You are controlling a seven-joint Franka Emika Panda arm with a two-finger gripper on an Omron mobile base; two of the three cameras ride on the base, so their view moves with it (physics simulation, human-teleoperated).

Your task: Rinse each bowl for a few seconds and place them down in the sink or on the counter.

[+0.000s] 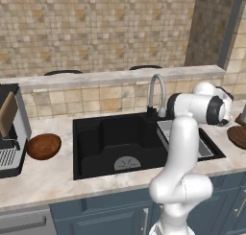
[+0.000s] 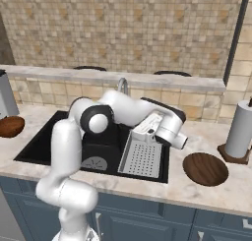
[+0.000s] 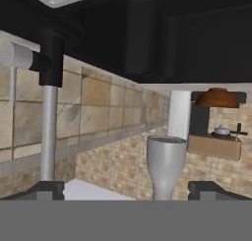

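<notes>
One reddish-brown bowl (image 1: 43, 146) rests on the counter (image 1: 48, 176) left of the black sink (image 1: 105, 138). It appears small and upside down, as a bowl (image 3: 218, 98), in the rolled hand view. The second bowl (image 2: 205, 168) lies on the counter right of the sink. My gripper (image 2: 142, 133) hangs over the sink's right part, above the grey tray, and points left along the back wall. Its fingertips (image 3: 47, 188) stand wide apart with nothing between them, so the gripper (image 3: 127, 191) is open and away from both bowls.
The curved silver faucet (image 1: 156, 92) rises behind the sink, close to my hand. A grey perforated tray (image 2: 142, 159) fills the sink's right side. A coffee machine (image 1: 9, 133) stands at the far left, and a paper towel roll (image 2: 241, 132) stands at the far right.
</notes>
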